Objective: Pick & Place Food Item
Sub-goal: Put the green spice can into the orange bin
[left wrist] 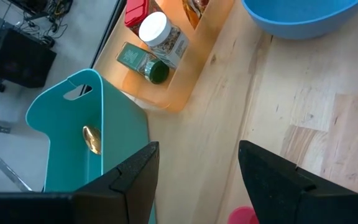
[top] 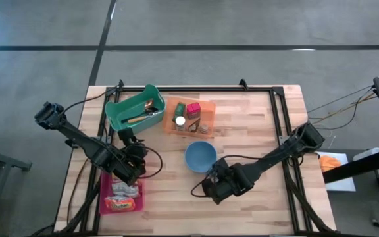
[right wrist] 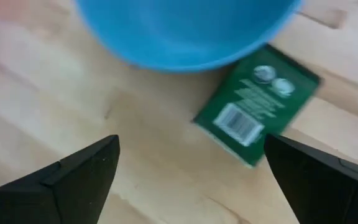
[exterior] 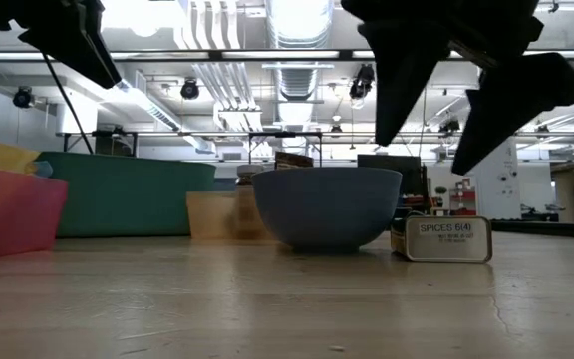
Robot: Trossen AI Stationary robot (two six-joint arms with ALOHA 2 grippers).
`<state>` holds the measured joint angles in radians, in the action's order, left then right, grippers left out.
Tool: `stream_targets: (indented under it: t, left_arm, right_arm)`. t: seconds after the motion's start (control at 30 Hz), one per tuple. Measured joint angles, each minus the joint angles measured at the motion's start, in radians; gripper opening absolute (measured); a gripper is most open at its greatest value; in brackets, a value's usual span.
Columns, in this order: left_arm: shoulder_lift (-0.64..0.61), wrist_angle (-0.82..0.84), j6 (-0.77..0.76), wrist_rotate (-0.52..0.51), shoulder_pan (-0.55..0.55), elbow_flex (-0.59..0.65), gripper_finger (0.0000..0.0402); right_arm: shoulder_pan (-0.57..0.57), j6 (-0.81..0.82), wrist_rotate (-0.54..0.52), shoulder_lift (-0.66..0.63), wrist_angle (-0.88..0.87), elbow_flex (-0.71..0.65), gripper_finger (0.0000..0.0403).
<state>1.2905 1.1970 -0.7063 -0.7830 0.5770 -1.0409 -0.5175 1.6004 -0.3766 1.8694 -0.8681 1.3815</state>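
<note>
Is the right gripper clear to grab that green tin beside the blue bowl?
Probably yes: the right gripper is open just above the green tin, which lies flat on the table. The blue bowl touching it may crowd one finger.

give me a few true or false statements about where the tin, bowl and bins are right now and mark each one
1. The green spice tin lies on the table beside the blue bowl. True.
2. The right gripper is clamped on the tin. False: its jaws stand open and empty, with the tin lying beyond them.
3. The teal bin holds a spoon-like utensil. True.
4. The spice tin is inside the blue bowl. False: it rests on the wood just outside the bowl.
5. The orange tray holds several small jars and containers. True.
6. The left gripper holds the blue bowl. False: its jaws are empty, near the teal bin.
</note>
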Motion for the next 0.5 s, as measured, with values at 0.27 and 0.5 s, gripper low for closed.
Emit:
stream_targets:
  t: [0.27, 0.5]
  left_arm:
    - [0.000, -0.003, 0.000, 0.000, 0.000, 0.000, 0.0220]
    - [0.000, -0.014, 0.000, 0.000, 0.000, 0.000, 0.0220]
  right_arm:
    - [-0.009, -0.113, 0.016, 0.000, 0.134, -0.009, 0.0391]
    - [-0.009, 0.135, -0.049, 0.000, 0.023, -0.027, 0.0391]
